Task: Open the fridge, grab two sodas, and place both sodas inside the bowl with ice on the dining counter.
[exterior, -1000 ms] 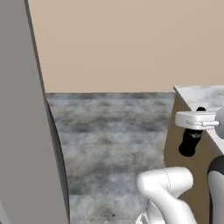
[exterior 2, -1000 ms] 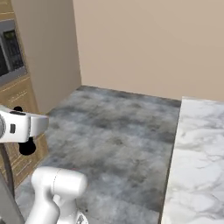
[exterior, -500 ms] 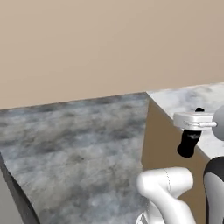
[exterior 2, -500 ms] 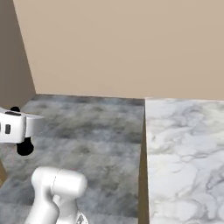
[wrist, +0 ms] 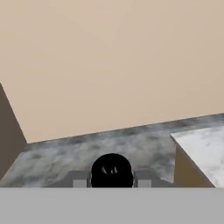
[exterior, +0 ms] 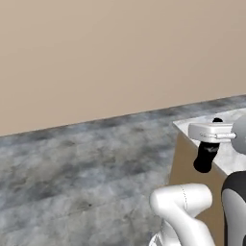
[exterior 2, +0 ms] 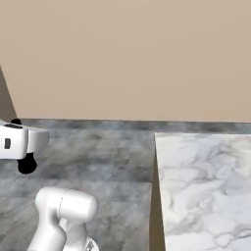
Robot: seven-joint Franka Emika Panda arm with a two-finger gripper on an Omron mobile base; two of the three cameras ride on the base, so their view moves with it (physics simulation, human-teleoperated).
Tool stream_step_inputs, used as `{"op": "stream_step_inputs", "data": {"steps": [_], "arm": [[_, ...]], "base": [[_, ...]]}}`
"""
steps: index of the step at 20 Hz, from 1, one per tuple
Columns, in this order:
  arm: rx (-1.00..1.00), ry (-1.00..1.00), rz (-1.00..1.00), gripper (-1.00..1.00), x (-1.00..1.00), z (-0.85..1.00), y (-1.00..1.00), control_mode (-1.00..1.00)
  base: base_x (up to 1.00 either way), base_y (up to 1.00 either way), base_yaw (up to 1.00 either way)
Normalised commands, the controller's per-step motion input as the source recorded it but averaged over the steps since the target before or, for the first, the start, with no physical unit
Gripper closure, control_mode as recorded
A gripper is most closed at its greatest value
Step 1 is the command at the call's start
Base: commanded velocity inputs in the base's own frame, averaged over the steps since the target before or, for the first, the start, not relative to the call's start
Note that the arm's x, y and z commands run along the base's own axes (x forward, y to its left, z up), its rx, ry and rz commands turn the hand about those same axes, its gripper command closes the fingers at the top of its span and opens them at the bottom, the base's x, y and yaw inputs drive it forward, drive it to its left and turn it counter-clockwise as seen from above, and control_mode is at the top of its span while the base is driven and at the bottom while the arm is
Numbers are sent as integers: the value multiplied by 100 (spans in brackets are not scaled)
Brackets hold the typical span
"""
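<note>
Sodas: one in the claw, the other out of sight; probably light, stiff but thin-walled, slick when cold. Best taken mid-body, across the width.
Claw (exterior: 204, 159): clenched; a dark soda sits at its tips.
Dining counter (exterior 2: 206, 186): ahead, to the claw's right.
Floor (exterior: 81, 168): grey, below and ahead.

The dining table (exterior 2: 206, 186) has a white-grey marbled top and a plain brown base. Its far left corner stands on the mottled grey floor (exterior 2: 108, 157), well short of the plain beige wall (exterior 2: 127, 54) behind it. In the hand view the same table corner sits low at the right, beside the floor.
</note>
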Motion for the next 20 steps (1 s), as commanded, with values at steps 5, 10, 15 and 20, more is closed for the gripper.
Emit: {"op": "stream_step_inputs", "data": {"steps": [5, 10, 15, 20], "arm": [[0, 0, 0, 100, 0, 0, 0, 100], [0, 0, 0, 100, 0, 0, 0, 100], [0, 0, 0, 100, 0, 0, 0, 100], [0, 0, 0, 100, 0, 0, 0, 100]], "base": [[100, 37, -21], [100, 56, -29], [98, 68, -41], [73, 56, -54]]}}
